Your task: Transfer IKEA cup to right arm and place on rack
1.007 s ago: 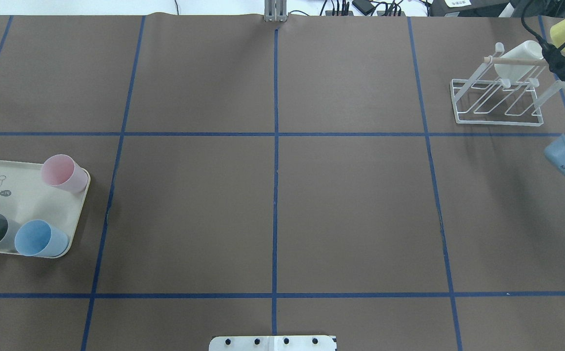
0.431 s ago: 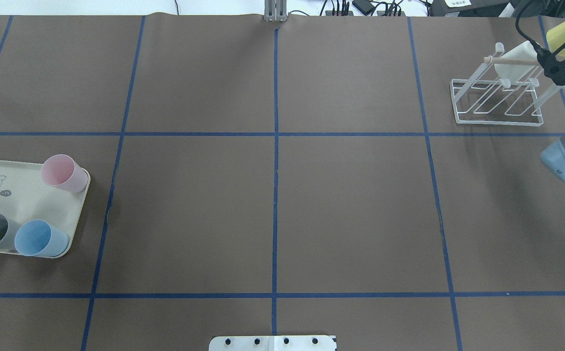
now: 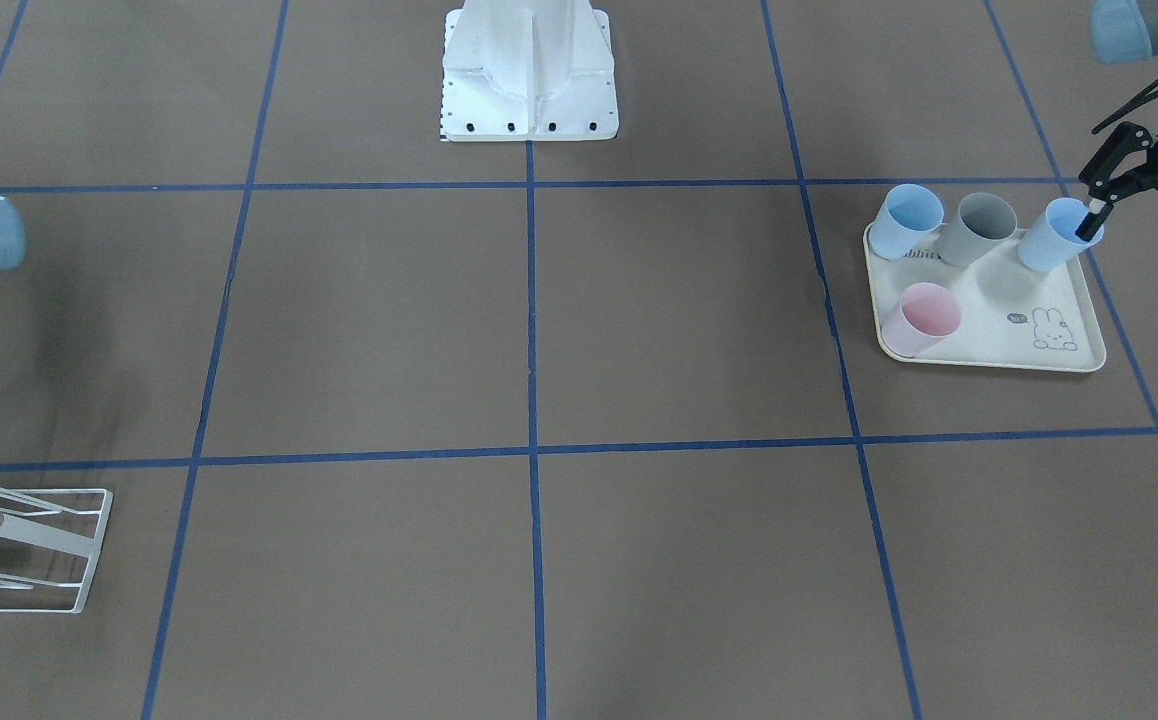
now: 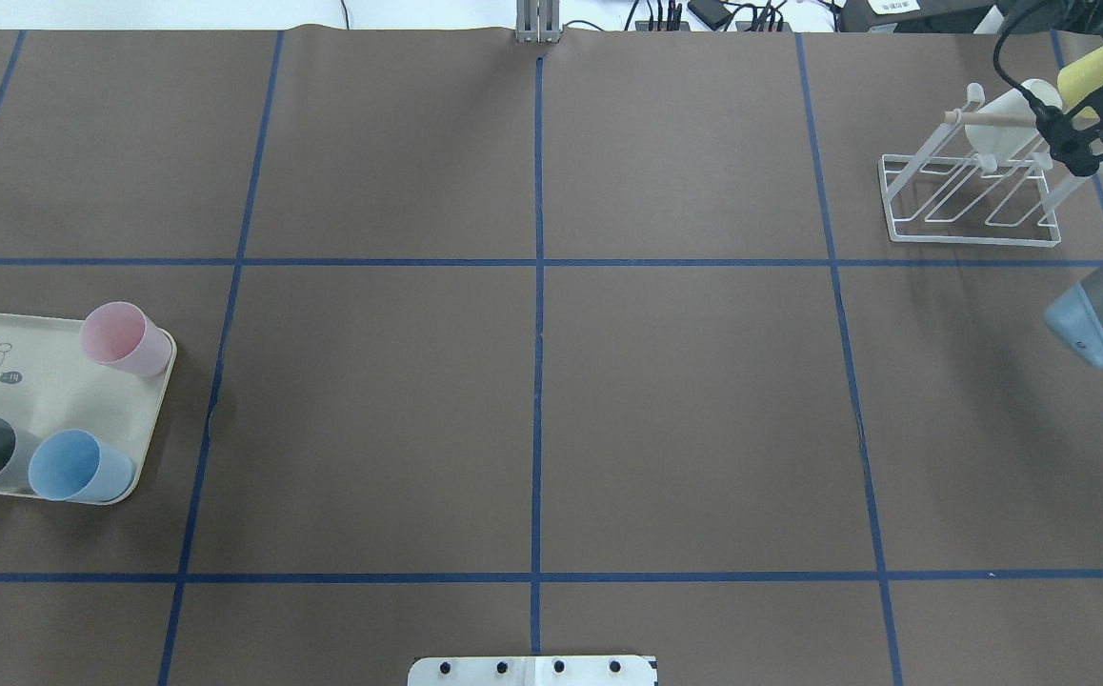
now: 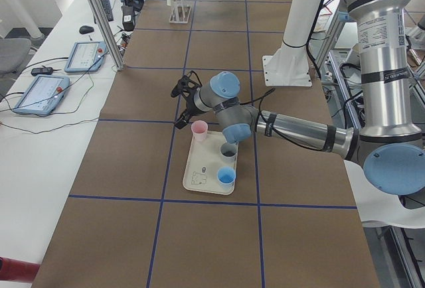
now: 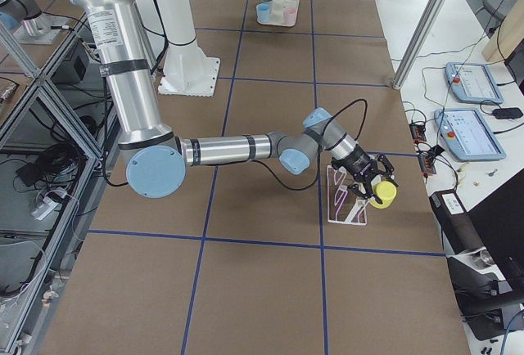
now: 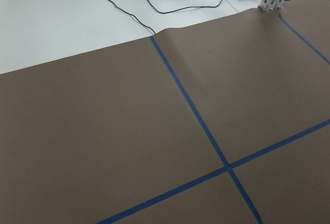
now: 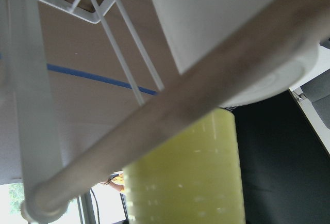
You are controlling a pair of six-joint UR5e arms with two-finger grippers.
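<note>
My right gripper (image 4: 1073,143) is shut on a yellow IKEA cup (image 4: 1085,71) at the far right end of the white wire rack (image 4: 975,195). The right wrist view shows the yellow cup (image 8: 185,172) just behind the rack's wooden dowel (image 8: 170,105), beside a white cup (image 8: 227,28) that rests on the rack. From the right side, the cup (image 6: 381,195) hangs over the rack's outer end. My left gripper (image 3: 1139,235) is open beside the cream tray (image 3: 999,345), its fingertips well above the rim of a light-blue cup (image 3: 1049,238).
The tray holds a pink cup (image 3: 919,318), a grey cup (image 3: 979,228) and another blue cup (image 3: 907,220). The right arm's elbow (image 4: 1099,319) hangs over the table's right edge. The robot's white base (image 3: 529,70) stands at mid-table.
My right gripper has barely moved with the yellow cup, still at the rack's end. The right arm's elbow drifted left and down. The tray cups stayed put.
</note>
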